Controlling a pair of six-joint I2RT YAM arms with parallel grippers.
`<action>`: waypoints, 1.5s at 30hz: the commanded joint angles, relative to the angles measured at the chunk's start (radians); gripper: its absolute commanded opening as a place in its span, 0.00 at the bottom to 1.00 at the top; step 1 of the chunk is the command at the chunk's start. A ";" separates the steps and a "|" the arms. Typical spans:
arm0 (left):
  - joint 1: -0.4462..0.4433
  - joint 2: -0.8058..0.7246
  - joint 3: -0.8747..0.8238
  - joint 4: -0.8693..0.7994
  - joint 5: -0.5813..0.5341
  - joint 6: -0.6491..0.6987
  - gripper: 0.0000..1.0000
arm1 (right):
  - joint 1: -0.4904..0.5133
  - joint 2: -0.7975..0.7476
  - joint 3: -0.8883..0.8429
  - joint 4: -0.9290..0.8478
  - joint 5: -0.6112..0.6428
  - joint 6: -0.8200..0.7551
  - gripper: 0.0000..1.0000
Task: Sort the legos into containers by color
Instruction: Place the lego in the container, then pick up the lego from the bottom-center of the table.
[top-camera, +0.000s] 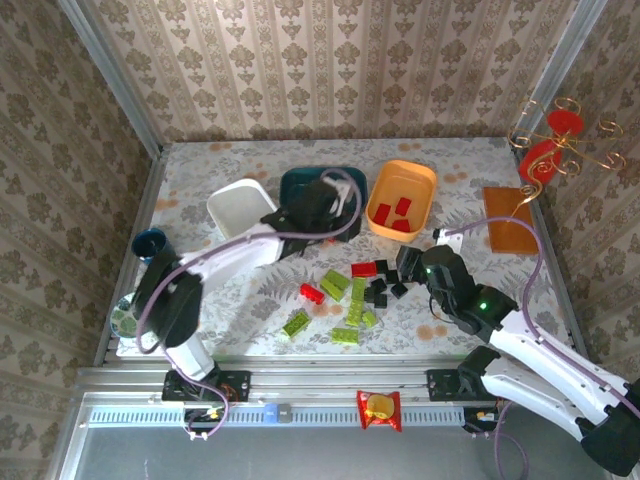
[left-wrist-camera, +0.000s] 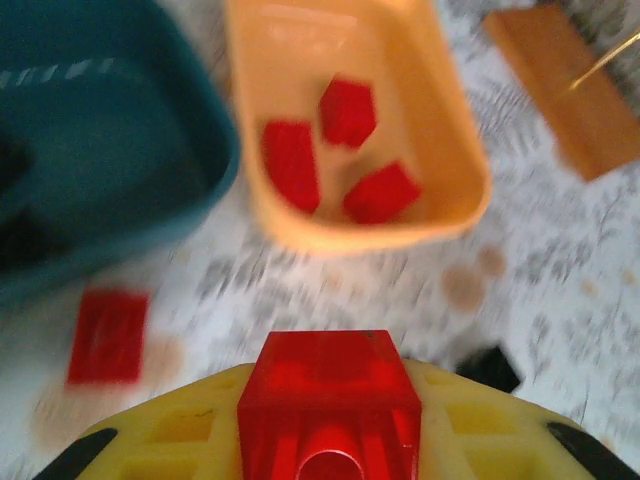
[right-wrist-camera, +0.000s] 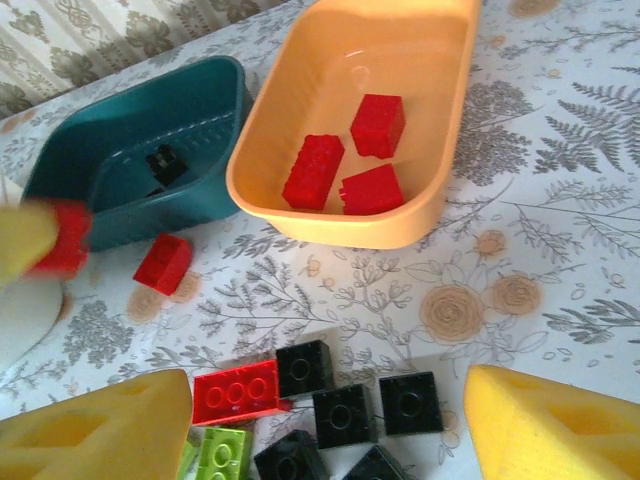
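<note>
**Left arm carrying a red brick toward the orange tray, right arm open by the pile**

The left gripper (left-wrist-camera: 330, 435) was clamped on a small red plastic lego brick (left-wrist-camera: 330, 385), pinched between its yellow fingers and held off the table. It sat near the front of the dark teal plastic tray (top-camera: 352, 178) and pointed at the shallow orange plastic tray (top-camera: 430, 192). This was judged a red-to-red delivery, since three red bricks (right-wrist-camera: 315, 170) already lay in the orange tray. The left wrist view was blurred, so the arm was likely mid-move.

Two black bricks (right-wrist-camera: 163, 163) lay in the teal tray, so black probably belonged there. The white plastic tray (top-camera: 235, 195), just left of the teal one, was presumably meant for lime.

The right gripper (right-wrist-camera: 330, 440) had its jaws wide apart and held nothing. It hovered well above the table by a cluster of black bricks (right-wrist-camera: 345, 412), with a flat red brick (right-wrist-camera: 235, 392) touching the cluster's edge. It was probably lined up for the next pick while keeping apart from the left arm.

Lime green bricks (top-camera: 345, 335) lay scattered on the floral-patterned table (top-camera: 200, 170), nearer the arm bases. Another loose red brick (right-wrist-camera: 163, 262) lay just beside the teal tray. The sort was judged to be at an early stage, with most bricks not yet in any tray
</note>
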 joint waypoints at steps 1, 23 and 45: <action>0.012 0.151 0.178 0.041 0.070 0.051 0.27 | -0.004 -0.011 -0.015 -0.053 0.053 0.037 0.74; 0.060 0.393 0.503 0.057 0.232 -0.080 0.69 | -0.004 0.065 -0.009 -0.032 -0.055 0.039 0.75; 0.059 -0.871 -0.766 0.014 -0.115 -0.129 0.86 | 0.147 0.825 0.375 0.185 -0.283 -0.114 0.73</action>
